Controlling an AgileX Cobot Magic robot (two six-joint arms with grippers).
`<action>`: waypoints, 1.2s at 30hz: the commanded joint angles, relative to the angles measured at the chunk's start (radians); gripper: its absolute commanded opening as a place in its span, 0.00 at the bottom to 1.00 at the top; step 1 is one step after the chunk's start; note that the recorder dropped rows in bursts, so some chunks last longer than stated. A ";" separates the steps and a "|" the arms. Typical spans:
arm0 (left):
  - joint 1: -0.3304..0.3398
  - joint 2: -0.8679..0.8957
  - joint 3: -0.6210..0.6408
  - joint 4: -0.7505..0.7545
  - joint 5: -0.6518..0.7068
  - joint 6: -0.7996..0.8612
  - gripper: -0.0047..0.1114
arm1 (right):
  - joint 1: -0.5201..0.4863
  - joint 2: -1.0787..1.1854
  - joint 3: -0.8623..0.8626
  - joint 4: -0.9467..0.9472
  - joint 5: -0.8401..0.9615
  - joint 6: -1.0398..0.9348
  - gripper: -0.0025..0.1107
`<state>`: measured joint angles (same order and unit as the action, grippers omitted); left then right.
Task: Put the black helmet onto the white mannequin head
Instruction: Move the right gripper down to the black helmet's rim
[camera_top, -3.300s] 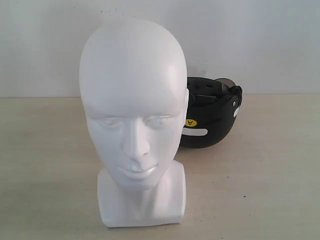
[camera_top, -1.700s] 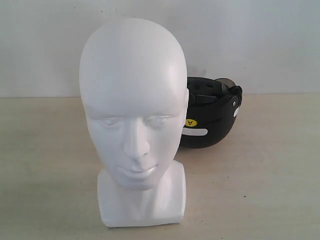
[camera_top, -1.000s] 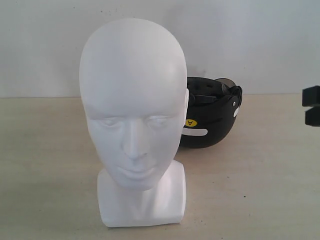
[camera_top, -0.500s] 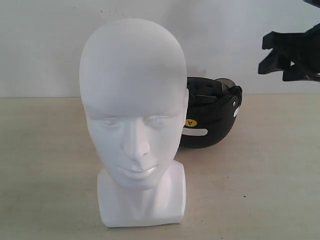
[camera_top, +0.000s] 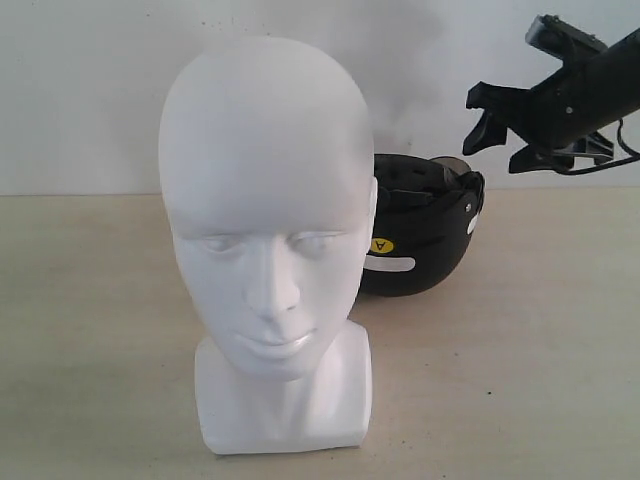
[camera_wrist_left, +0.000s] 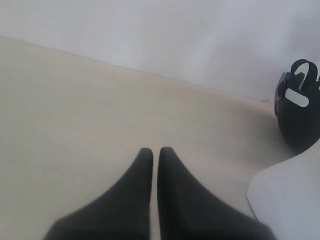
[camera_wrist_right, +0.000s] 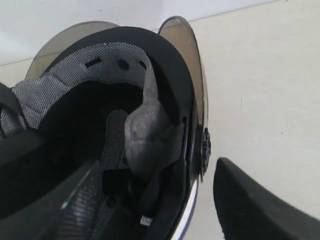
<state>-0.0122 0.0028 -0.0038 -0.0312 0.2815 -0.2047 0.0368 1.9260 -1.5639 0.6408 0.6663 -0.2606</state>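
Observation:
The white mannequin head (camera_top: 265, 230) stands upright at the front centre, facing the camera; its base corner (camera_wrist_left: 292, 200) shows in the left wrist view. Behind it to the right the black helmet (camera_top: 425, 235) rests with its opening upward, padded lining (camera_wrist_right: 115, 125) and tinted visor (camera_wrist_right: 185, 55) showing. My right gripper (camera_top: 492, 135) hangs open in the air just above the helmet's right rim, not touching it. In the right wrist view the right gripper (camera_wrist_right: 157, 167) has one finger over the lining and one outside the shell. My left gripper (camera_wrist_left: 154, 151) is shut and empty, low over the table, out of the exterior view.
The pale wooden table (camera_top: 520, 380) runs back to a white wall (camera_top: 90, 90). From the left wrist view the helmet (camera_wrist_left: 300, 115) lies far off beyond the mannequin base.
My right arm has come in from the right edge, moved back and slightly down and swung left until it is above the helmet, with its jaws now apart. Helmet and mannequin head have not moved.

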 joint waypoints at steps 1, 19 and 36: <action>-0.009 -0.003 0.004 -0.002 -0.003 0.004 0.08 | 0.012 0.068 -0.081 0.006 0.012 0.004 0.57; -0.009 -0.003 0.004 -0.002 -0.003 0.004 0.08 | 0.021 0.215 -0.131 -0.009 -0.026 0.019 0.42; -0.009 -0.003 0.004 -0.002 -0.003 0.004 0.08 | -0.006 0.117 -0.131 -0.320 0.212 0.178 0.02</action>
<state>-0.0122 0.0028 -0.0038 -0.0312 0.2815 -0.2047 0.0501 2.0738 -1.6908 0.3198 0.8207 -0.0930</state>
